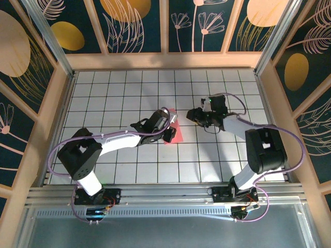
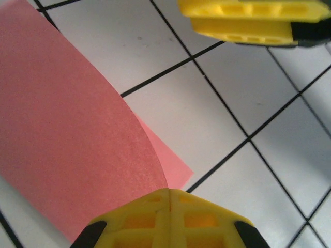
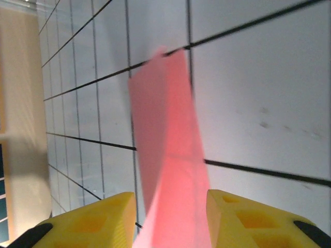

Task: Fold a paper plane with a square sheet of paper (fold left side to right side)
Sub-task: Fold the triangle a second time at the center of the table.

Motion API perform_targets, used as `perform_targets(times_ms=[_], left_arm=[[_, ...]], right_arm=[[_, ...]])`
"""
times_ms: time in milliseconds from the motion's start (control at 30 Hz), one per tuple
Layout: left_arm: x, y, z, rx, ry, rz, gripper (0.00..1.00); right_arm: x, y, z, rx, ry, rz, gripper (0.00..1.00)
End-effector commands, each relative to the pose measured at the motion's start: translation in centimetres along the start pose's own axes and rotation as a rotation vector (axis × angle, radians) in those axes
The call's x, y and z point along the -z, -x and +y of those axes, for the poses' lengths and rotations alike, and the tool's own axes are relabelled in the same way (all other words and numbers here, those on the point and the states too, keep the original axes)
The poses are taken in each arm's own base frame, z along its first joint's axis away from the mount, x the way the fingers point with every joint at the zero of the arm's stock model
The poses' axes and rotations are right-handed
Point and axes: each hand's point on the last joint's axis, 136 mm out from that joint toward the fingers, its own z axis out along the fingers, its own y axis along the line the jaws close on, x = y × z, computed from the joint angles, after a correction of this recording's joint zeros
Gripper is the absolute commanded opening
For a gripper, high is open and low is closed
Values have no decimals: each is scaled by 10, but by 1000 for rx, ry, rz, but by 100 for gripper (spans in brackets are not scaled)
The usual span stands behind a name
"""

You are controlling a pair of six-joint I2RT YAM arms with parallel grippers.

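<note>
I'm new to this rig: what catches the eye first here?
The pink paper, curling up off the middle of the white grid table. The left gripper is shut on its edge, and the right gripper stands part open, clear of the paper, with nothing between its fingers.

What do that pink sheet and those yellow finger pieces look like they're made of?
Pink sheet: thin paper, it seems. It has a matte, faintly grainy surface with no shine, and it bends up off the table in a soft curve.
Yellow fingers: probably moulded or printed hard plastic. The colour is even and the finish dull, with hollow pockets set into the body. The exact plastic cannot be told.
</note>
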Motion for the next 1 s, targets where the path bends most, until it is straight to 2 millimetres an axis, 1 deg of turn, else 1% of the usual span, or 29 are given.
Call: perform_targets(times_ms=[0, 67, 100, 167, 233, 300, 400, 533, 667, 833, 967], left_arm=[[1, -4, -12, 58, -114, 13, 0], [0, -4, -7, 71, -110, 17, 0], [1, -3, -6, 75, -110, 15, 0], [0, -4, -3, 80, -106, 18, 0], [-1, -6, -1, 84, -101, 26, 0], [-2, -8, 1, 88, -98, 30, 0], [-2, -10, 4, 99, -91, 31, 0], [-3, -10, 7, 108, -77, 32, 0], [-4, -11, 13, 114, -55, 35, 0], [-5, -16, 24, 116, -12, 54, 0], [-4, -16, 36, 118, 27, 63, 0]], right_arm=[[5, -25, -13, 35, -13, 29, 36], [5, -40, -15, 33, 4, 54, 28], [4, -48, -15, 33, 11, 66, 22], [-2, -62, -12, 41, 30, 99, 12], [-13, -74, -7, 56, 38, 135, 1], [-22, -80, -1, 70, 38, 156, 0], [-35, -84, 6, 86, 33, 170, 0], [-48, -91, 6, 87, -3, 200, 0], [-56, -99, -5, 72, -51, 232, 0], [-57, -105, -21, 55, -121, 262, 0], [-57, -112, -32, 52, -170, 290, 0]])
